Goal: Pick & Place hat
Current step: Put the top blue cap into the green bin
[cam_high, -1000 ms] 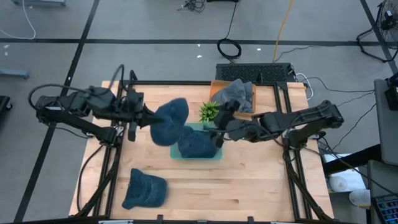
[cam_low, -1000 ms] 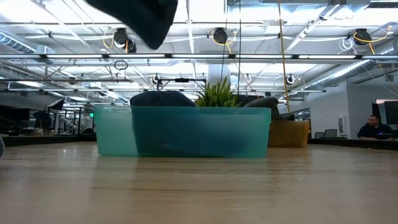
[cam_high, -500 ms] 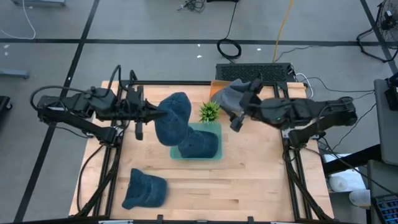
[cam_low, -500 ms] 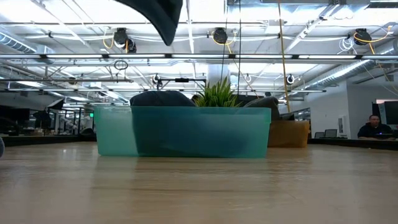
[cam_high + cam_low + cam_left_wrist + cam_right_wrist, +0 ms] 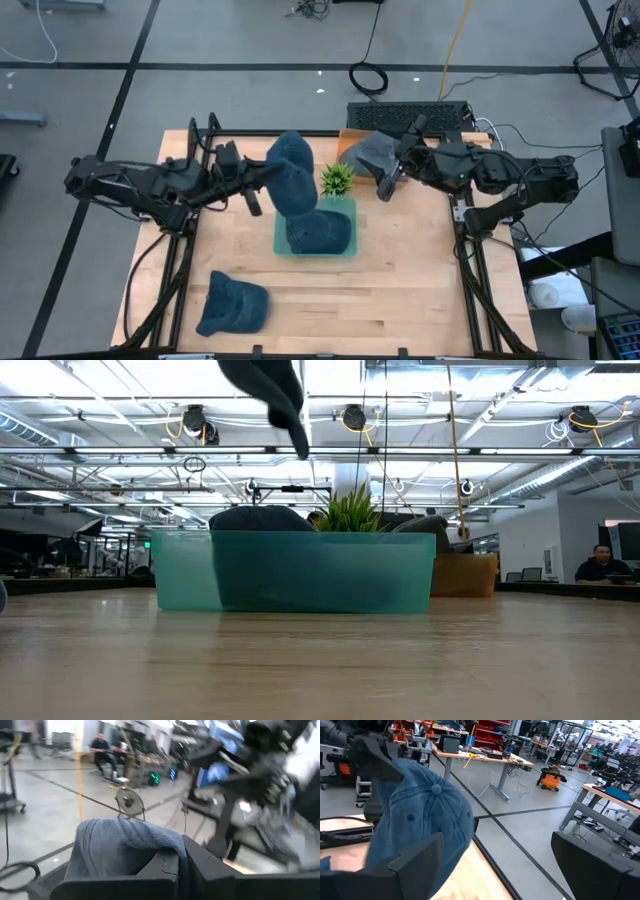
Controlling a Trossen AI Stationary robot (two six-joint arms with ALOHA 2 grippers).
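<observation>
Seen from above, the left claw [image 5: 262, 180] is clenched on a blue denim cap [image 5: 293, 183], holding it in the air over the back left part of the teal plastic bin [image 5: 346, 249] that sits mid-bench; the cap hangs from the claw and reaches toward the bin's near rim. In the level view only the cap's dark lower edge [image 5: 270, 390] shows, high above the bin [image 5: 300, 572] and clear of it. A second blue cap [image 5: 320, 231] already lies inside the bin, its crown rising above the wall. A third blue cap [image 5: 232, 304] lies flat on the wooden bench [image 5: 400, 300] near the front left corner, well apart from the bin. Just behind the bin stands a small green spiky plant [image 5: 337, 178], and behind that an orange box [image 5: 349, 136] at the bench's back edge carries a grey cap [image 5: 378, 152]. The right claw [image 5: 385, 186] hangs with its fingers spread and nothing between them, beside the grey cap and to the right of the plant. Its wrist camera looks across at the held denim cap [image 5: 422, 827]. A seated person [image 5: 603, 565] shows far off in the room behind.
</observation>
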